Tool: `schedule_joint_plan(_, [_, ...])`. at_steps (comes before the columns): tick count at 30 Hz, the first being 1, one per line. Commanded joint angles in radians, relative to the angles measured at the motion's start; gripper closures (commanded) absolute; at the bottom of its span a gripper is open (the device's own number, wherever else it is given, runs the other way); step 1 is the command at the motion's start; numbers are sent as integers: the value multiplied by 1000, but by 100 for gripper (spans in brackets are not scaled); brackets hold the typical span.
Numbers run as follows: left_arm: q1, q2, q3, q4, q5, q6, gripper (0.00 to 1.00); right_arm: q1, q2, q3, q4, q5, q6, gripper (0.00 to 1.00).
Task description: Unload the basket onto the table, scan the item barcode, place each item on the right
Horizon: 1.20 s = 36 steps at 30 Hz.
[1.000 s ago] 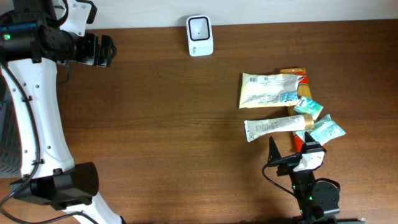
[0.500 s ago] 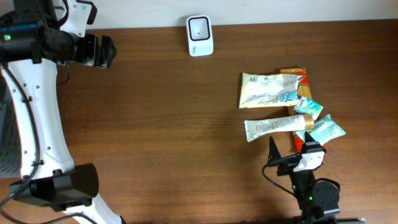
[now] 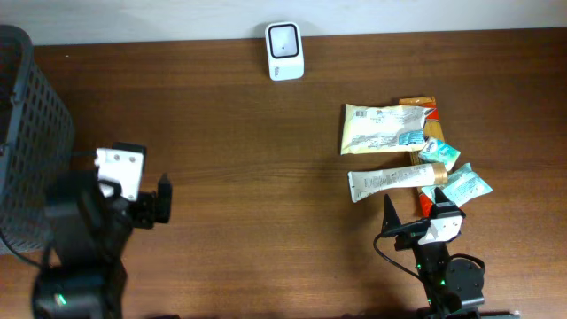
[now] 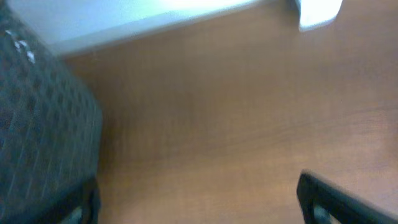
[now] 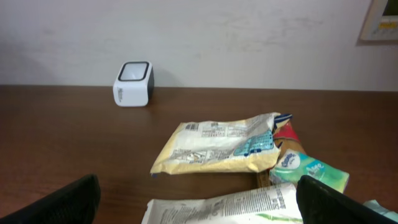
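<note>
The white barcode scanner [image 3: 284, 50] stands at the table's far edge, also visible in the right wrist view [image 5: 132, 83] and as a blur in the left wrist view [image 4: 318, 12]. The items lie in a pile at the right: a yellow packet [image 3: 381, 128] [image 5: 217, 149], a white tube [image 3: 394, 180] [image 5: 230, 205], an orange pack [image 3: 419, 105] and green tissue packs [image 3: 440, 154] [image 5: 308, 171]. My right gripper [image 3: 414, 211] [image 5: 199, 194] stands open just short of the tube, holding nothing. At the near left, my left gripper [image 3: 155, 206] [image 4: 199, 196] is open over bare table.
A dark mesh basket [image 3: 31, 142] [image 4: 37, 124] stands at the left edge, close to the left arm. A pale wall runs behind the table's far edge. Bare wood lies between the left gripper and the item pile.
The left arm has swung from the far left corner down to the near left, uncovering the basket. The right arm and the items have not moved.
</note>
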Motion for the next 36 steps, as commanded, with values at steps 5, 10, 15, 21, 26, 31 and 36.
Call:
schedule_joint_plan(5, [-62, -460, -665, 696, 21, 49, 1, 5, -7, -7, -4, 9, -8, 1])
schedule_joint_plan(10, [-62, -726, -946, 835, 21, 49, 1, 5, -8, -7, -3, 9, -8, 1])
schedule_joint_plan(15, [-63, -830, -1025, 765, 18, 48, 1, 5, -7, -7, -4, 9, -7, 1])
schedule_joint_plan(21, [-63, -830, -1025, 767, 17, 48, 1, 5, -8, -7, -4, 9, -8, 1])
schedule_joint_plan(26, [-63, -830, -1025, 767, 17, 48, 1, 5, -7, -7, -4, 9, -8, 1])
schedule_joint_plan(31, [-63, -830, -1025, 767, 17, 48, 1, 5, -8, -7, -3, 9, -8, 1])
schedule_joint_plan(36, [-63, -830, -1025, 767, 17, 48, 1, 5, -7, -7, -3, 9, -8, 1])
